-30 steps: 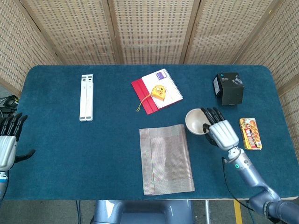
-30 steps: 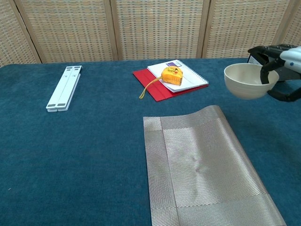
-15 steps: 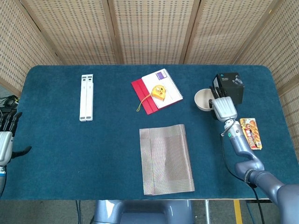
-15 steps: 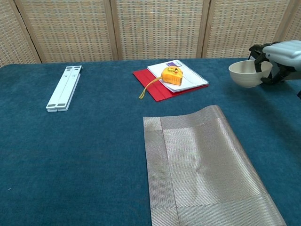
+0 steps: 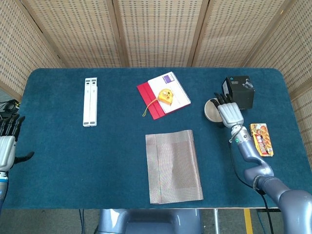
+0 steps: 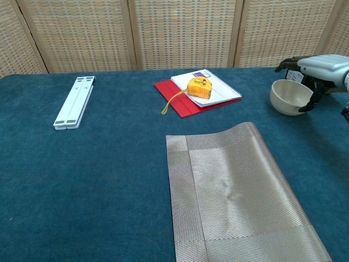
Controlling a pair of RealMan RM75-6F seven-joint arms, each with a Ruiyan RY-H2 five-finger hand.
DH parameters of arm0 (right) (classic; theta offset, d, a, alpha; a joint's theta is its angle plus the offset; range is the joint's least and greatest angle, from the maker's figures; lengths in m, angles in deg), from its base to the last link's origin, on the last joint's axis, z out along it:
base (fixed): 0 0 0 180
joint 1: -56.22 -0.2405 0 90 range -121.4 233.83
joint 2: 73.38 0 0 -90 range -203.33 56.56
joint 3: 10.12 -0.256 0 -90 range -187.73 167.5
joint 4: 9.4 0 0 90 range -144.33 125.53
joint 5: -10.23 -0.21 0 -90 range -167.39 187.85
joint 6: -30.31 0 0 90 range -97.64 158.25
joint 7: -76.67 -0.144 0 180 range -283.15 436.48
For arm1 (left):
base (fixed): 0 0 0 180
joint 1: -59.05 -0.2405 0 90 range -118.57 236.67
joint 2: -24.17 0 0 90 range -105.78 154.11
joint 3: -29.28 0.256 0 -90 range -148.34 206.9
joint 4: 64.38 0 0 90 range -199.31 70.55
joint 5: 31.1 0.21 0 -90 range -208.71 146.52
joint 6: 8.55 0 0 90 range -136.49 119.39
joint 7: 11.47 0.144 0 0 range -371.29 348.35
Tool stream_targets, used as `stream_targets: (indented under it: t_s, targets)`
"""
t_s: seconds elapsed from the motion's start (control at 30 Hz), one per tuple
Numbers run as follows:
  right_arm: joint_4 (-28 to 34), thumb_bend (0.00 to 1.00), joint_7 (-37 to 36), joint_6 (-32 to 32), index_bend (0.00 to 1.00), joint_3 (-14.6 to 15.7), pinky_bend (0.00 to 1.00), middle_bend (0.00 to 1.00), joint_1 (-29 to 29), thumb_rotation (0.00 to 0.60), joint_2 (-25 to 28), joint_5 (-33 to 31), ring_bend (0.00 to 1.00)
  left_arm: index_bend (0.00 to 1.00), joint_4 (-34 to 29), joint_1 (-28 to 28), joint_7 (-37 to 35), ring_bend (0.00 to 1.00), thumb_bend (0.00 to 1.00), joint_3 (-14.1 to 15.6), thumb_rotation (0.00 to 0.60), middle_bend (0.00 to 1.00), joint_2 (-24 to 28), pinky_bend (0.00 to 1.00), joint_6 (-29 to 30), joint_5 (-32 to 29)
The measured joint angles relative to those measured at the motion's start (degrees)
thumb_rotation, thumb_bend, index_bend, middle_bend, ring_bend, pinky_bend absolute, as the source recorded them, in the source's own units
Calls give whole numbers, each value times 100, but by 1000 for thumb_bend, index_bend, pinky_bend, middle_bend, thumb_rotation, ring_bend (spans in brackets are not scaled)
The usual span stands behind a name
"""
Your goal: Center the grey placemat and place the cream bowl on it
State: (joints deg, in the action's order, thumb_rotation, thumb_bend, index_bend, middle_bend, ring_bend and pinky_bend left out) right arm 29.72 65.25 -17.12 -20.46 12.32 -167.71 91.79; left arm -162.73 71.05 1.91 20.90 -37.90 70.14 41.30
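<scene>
The cream bowl (image 6: 290, 97) was on the blue table cloth (image 5: 73, 156), well to the right of the grey placemat (image 5: 173, 165) and farther back than it, not on the mat. In the chest view the bowl looked tilted, with its opening turned partly toward the camera. The right hand (image 5: 229, 113) lay over the bowl's right side; its thumb reached down at the bowl's edge and its fingers (image 6: 287, 63) stretched above the rim. Whether the hand really gripped the bowl or only rested at it, I could not tell from the two views.

The grey placemat lay flat near the front edge of the table, about in the middle between left and right, with its long side running front to back and slightly turned.

Behind the placemat was a red folder (image 5: 152, 101) with a white spiral notebook (image 5: 170, 91) on it, and a yellow tape measure (image 5: 165, 96) sat on the notebook. To the left of the folder, well apart, lay a white folded stand (image 5: 90, 101). A black box (image 5: 239, 92) stood just behind the bowl. A small orange packet (image 5: 261, 139) lay to the right of the right hand.

The left hand (image 5: 7, 146) was at the left edge of the table, far from the placemat, fingers apart and holding nothing.
</scene>
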Motion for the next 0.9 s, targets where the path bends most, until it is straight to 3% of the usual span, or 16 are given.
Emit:
stream_targets:
  t_s: [0.23,0.4,0.7,0.9]
  targets:
    - [1569,293,128,-156,230,364,0,0,-131,600,761,610,0,0,-22,21,-45,0,0,15,600,0,30,0,-14,42]
    - [2877,334,968,102,232,590,0,0,-488,600,1195,1079,0,0,-32,31,-93,0,0,5,600,0,50,0,-20,32]
    - [4000,438,2989,870,304,545,0,0,-1183,600,1204,1240,0,0,3,36,-242,0,0,-5,600,0,101,0,-60,-15]
    - [4384,441,3742,1307,337,484,0,0,-1464,600,954,923,0,0,32,51,-295,0,0,4,600,0,123,0,-108,-21]
